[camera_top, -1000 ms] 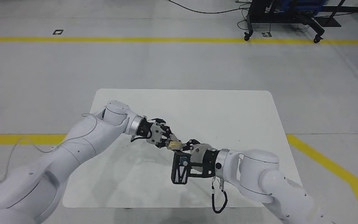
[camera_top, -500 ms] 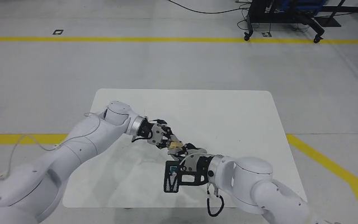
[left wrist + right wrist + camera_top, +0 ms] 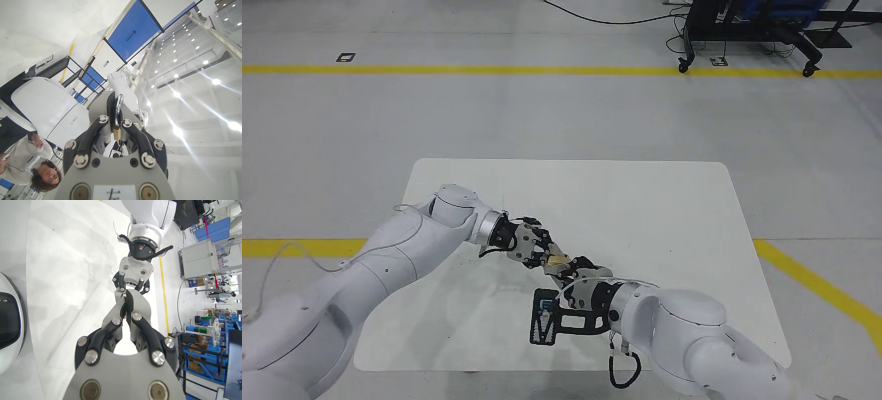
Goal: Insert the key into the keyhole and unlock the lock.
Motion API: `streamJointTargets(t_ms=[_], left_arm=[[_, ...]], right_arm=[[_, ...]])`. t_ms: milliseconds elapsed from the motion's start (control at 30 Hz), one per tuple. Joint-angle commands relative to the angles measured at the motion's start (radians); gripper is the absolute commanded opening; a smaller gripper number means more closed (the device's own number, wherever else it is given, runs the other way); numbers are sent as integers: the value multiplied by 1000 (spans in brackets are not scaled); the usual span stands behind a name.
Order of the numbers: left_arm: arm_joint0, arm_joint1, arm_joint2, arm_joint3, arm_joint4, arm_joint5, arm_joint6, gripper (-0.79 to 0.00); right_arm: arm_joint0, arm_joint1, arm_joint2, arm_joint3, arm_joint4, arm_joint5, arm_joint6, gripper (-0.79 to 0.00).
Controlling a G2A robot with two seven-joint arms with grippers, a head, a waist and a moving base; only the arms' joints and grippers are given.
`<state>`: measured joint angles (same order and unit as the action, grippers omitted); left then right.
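- My left gripper is clamped tight on a small brass padlock with a silver shackle. The brass body sits between my grey fingers, and the shackle stands out past them.
- Seen from above, the padlock is held over the near half of the white, round-cornered table, a little left of its middle.
- My left gripper comes at the padlock from the left and my right gripper from the near right. The two meet tip to tip.
- My right gripper is pinched almost fully closed, with its black ribbed pads pressed together.
- A small pale piece at those tips is probably the small metal key, right up against the padlock in my left gripper. Most of it is hidden between the pads, so I cannot tell whether it sits in the keyhole or how deep.
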<state>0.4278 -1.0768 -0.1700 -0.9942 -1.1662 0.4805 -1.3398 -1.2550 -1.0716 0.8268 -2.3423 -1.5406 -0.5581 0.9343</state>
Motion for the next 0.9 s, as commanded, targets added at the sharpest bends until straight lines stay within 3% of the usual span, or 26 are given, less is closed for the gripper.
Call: streamJointTargets(t_ms=[0,867], left_arm=[[1,1,0,-2,0,1,1,-785],[3,6,0,-1,-2,-1,-1,-785]], right_arm=[[3,-2,-1,5,3,4,2,-785],[7,-15,1,14,-6,-13,13,-785]])
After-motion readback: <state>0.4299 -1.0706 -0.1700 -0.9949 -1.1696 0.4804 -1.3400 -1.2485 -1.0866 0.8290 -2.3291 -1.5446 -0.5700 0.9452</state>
